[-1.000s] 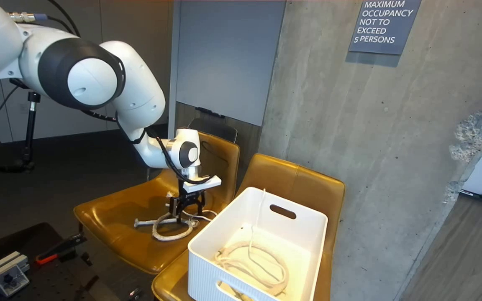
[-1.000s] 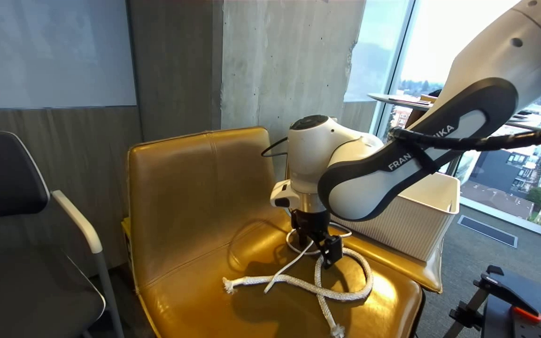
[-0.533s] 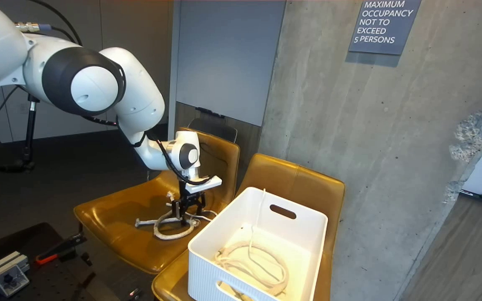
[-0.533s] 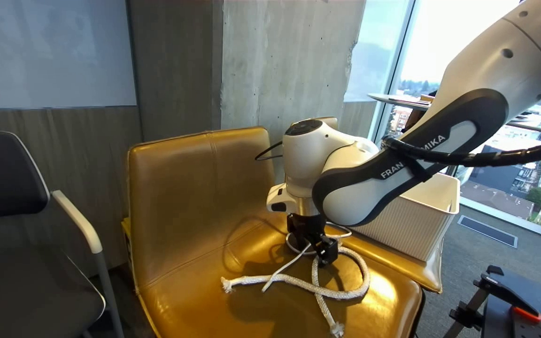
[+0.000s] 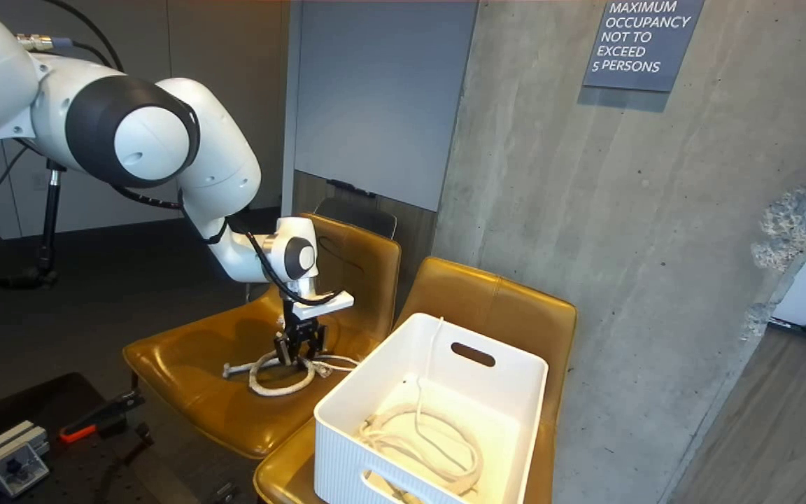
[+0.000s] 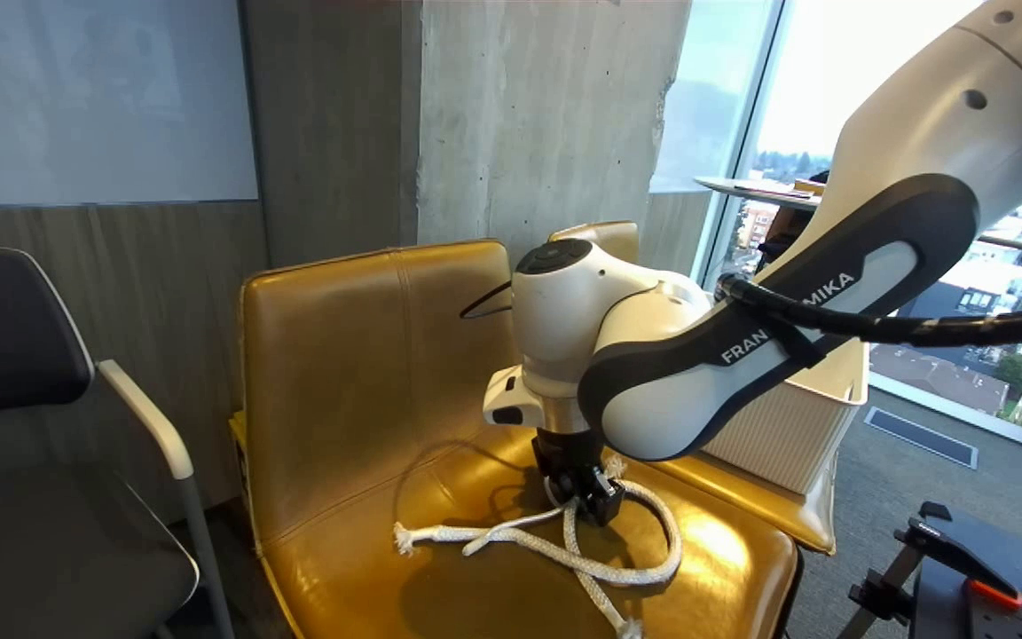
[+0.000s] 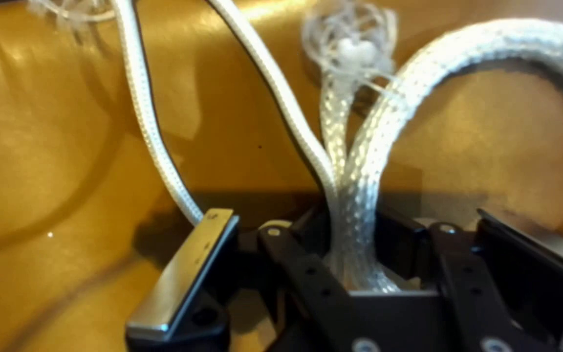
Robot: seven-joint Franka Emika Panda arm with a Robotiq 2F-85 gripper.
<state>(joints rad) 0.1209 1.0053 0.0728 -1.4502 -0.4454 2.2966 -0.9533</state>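
A: What state was the gripper in?
B: Jaws still apart, closing on white rope, with a thin cord alongside. Rope lay on the tan seat, just beside the white bin, outside it.
A: Risks judged?
B: Slip first. The bundle was uneven: the thick strands could have taken the pressure and left the cord loose. Snag second. Another length of cord ran down behind the gripper's outer edge, contact not resolved, and might have caught and pulled the rope askew if raised.
A: Orientation?
B: No single long axis; it curved in a loop. The straightest run was roughly parallel to the bin's ribbed side, a frayed end pointing toward the bin end nearest the backrest. A second end pointed away from the bin; a third end, by the gripper, pointed toward it. Whether all belonged to one piece could not be told.
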